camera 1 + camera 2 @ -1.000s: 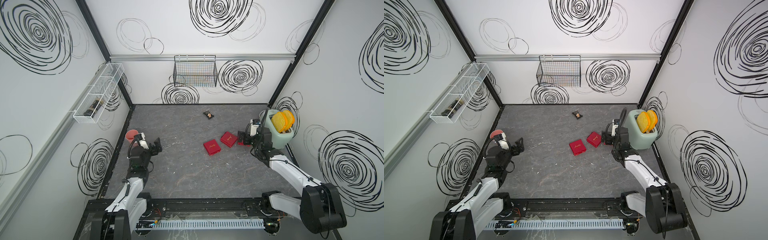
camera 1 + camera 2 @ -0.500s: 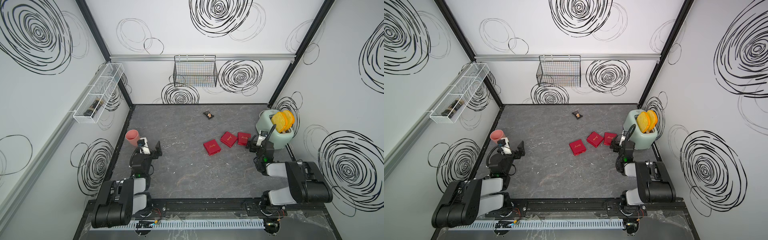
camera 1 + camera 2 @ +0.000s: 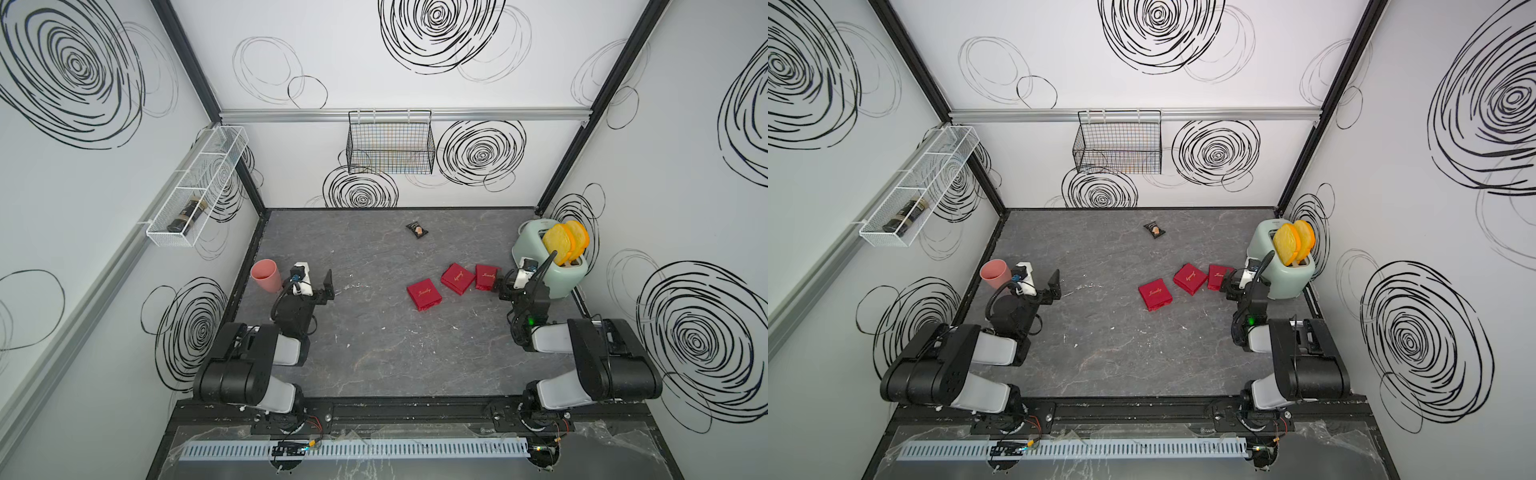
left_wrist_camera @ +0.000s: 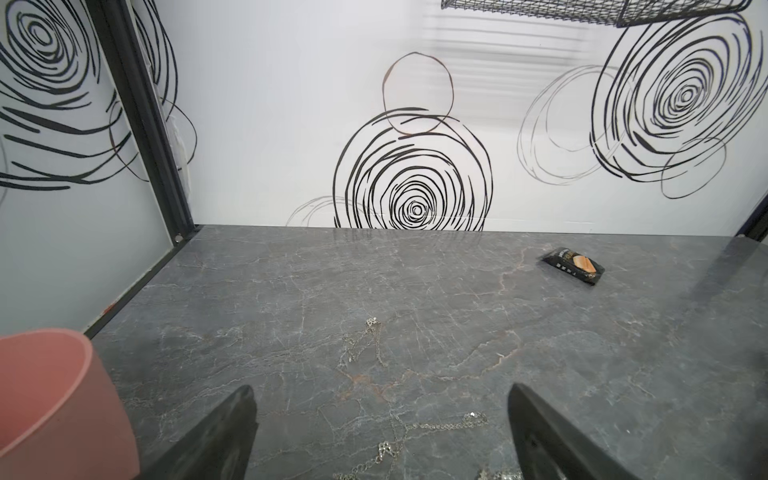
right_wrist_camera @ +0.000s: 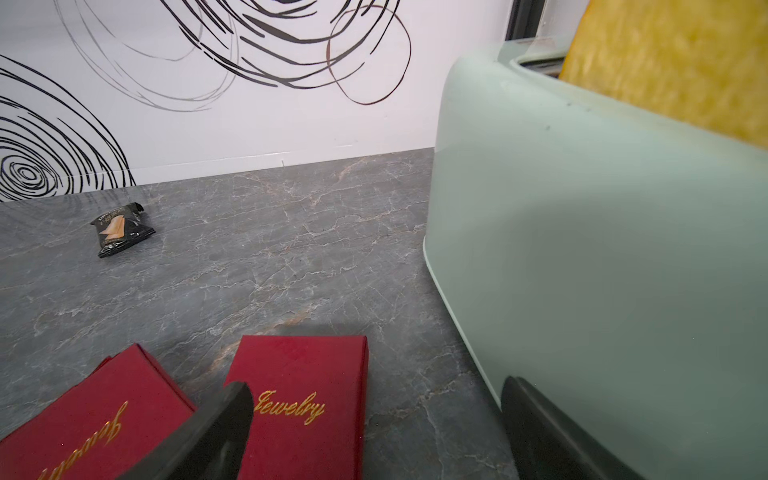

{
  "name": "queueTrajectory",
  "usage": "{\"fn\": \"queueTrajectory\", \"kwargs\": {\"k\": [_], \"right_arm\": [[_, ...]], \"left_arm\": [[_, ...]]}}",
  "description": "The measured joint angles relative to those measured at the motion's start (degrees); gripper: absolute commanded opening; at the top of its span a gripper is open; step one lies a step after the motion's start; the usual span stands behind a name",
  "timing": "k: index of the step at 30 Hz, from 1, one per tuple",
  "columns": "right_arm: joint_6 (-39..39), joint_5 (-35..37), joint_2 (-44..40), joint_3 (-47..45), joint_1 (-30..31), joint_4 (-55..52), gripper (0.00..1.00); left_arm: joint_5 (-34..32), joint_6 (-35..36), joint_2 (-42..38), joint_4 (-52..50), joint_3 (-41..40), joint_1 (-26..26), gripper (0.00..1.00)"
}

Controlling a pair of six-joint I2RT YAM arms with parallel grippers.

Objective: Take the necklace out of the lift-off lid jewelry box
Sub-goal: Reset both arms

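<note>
Left gripper (image 4: 380, 390) wide open, empty, well apart from boxes (image 3: 424, 293) | right gripper (image 5: 376, 386) wide open, empty, just beside boxes | necklace (image 4: 371, 322) loose on table (image 4: 540, 332) just ahead of left gripper, well apart from boxes | judged: removal done; any retreat should lift clear, not snag necklace.

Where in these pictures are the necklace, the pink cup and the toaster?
necklace (image 4: 371, 321): left wrist view, bright cluster at one chain end
pink cup (image 3: 268, 283): in a top view, outer wall
toaster (image 3: 561, 282): in a top view, green side wall

Left claw (image 4: 380, 390), right claw (image 5: 374, 384) spread wide
</note>
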Motion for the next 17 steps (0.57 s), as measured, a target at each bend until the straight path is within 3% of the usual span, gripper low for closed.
{"fn": "queueTrajectory", "kwargs": {"k": [17], "right_arm": [[0.00, -0.04, 0.00, 0.00, 0.00, 0.20, 0.97]], "left_arm": [[-2.40, 0.92, 0.00, -0.59, 0.00, -0.42, 0.96]]}}
